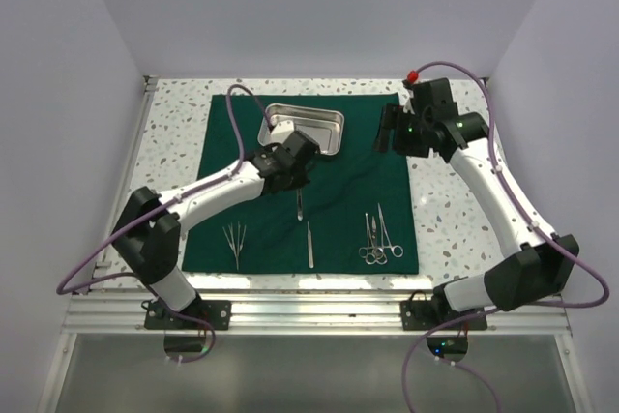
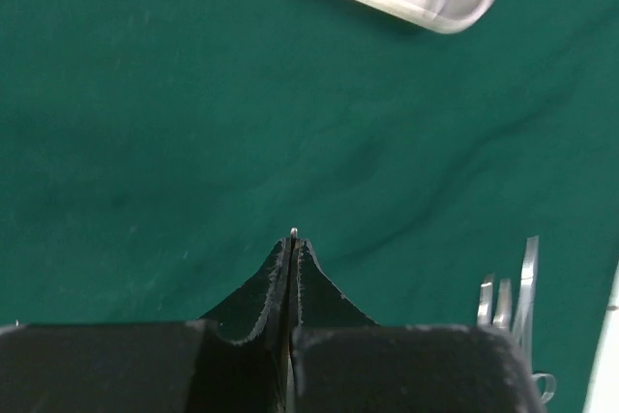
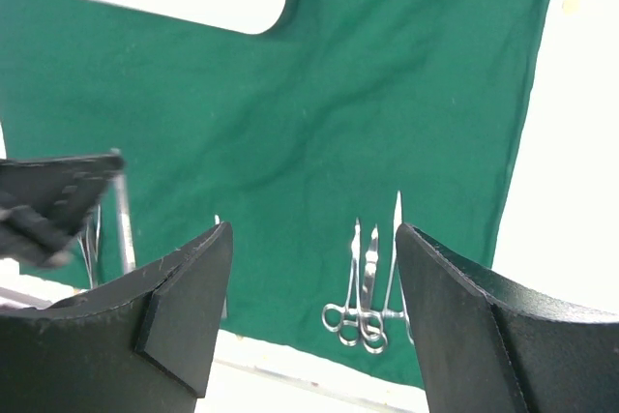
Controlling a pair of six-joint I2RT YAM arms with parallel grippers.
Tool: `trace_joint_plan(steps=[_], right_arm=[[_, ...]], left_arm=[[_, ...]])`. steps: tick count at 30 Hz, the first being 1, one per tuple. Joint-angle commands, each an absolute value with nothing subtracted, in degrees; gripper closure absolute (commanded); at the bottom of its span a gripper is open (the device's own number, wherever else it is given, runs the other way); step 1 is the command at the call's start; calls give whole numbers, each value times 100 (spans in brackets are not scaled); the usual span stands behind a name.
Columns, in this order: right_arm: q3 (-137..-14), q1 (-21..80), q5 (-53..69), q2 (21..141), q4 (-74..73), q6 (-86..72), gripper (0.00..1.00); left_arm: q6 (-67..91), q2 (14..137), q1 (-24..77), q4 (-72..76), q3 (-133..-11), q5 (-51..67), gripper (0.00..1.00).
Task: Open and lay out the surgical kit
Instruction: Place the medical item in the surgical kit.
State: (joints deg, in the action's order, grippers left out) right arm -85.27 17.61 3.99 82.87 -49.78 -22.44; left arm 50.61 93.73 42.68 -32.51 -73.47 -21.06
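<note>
The thin steel instrument (image 1: 300, 205) is held in the left gripper (image 1: 297, 181), above the middle of the green cloth (image 1: 338, 195). The two fingers are pressed together on it, and in the left wrist view only its small bright tip (image 2: 293, 232) shows at the fingertips. From above, its long axis runs almost straight from the far edge of the table (image 1: 174, 142) toward the near edge, and the free end points to the near edge.

The steel tray (image 1: 305, 108) lies on the far part of the cloth, just behind this gripper. The other pieces are in a row along the near edge, all with their long axes far-to-near: the tweezers (image 1: 235, 237) toward the near left corner, a single forceps (image 1: 310, 244) in the middle, and the clamps (image 1: 377, 237) toward the near right corner, rings nearest the edge.

The held piece is already parallel to that row, and the row lies nearer than the fingers, so I think it only needs carrying toward the near edge and lowering, probably between tweezers and forceps.

The right gripper (image 1: 385, 131) is wide open and holds nothing, over the far right side of the cloth, well apart.
</note>
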Motion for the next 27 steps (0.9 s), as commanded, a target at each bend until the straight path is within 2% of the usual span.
trace_joint_plan(steps=[1, 7, 18, 19, 21, 22, 25, 27], right_arm=[[-8148, 1749, 439, 7937, -4852, -2338, 28], [-7822, 1890, 352, 7541, -5010, -2285, 28], [-7567, 1978, 281, 7356, -5027, -2250, 28], [-7567, 1986, 273, 7365, -5027, -2241, 28], [-7559, 1986, 229, 7357, -5027, -2233, 27], [-7567, 1978, 211, 7374, -5027, -2232, 27], [-7594, 1986, 158, 7409, -5019, -2224, 27], [-7638, 1969, 88, 7427, -5036, -2197, 27]], left_arm=[[6027, 9412, 4796, -3366, -7049, -2759, 100], [6600, 9791, 5483, -3190, -6628, -2865, 100], [6812, 9967, 5766, -3129, -6275, -2945, 99], [6794, 9958, 5766, -3129, -6301, -2910, 83], [6680, 9923, 5783, -3155, -6372, -2909, 70], [6627, 9888, 5783, -3277, -6537, -2961, 55], [6241, 9835, 5783, -3680, -7203, -3233, 40], [5813, 9852, 5757, -3901, -7697, -3453, 39]])
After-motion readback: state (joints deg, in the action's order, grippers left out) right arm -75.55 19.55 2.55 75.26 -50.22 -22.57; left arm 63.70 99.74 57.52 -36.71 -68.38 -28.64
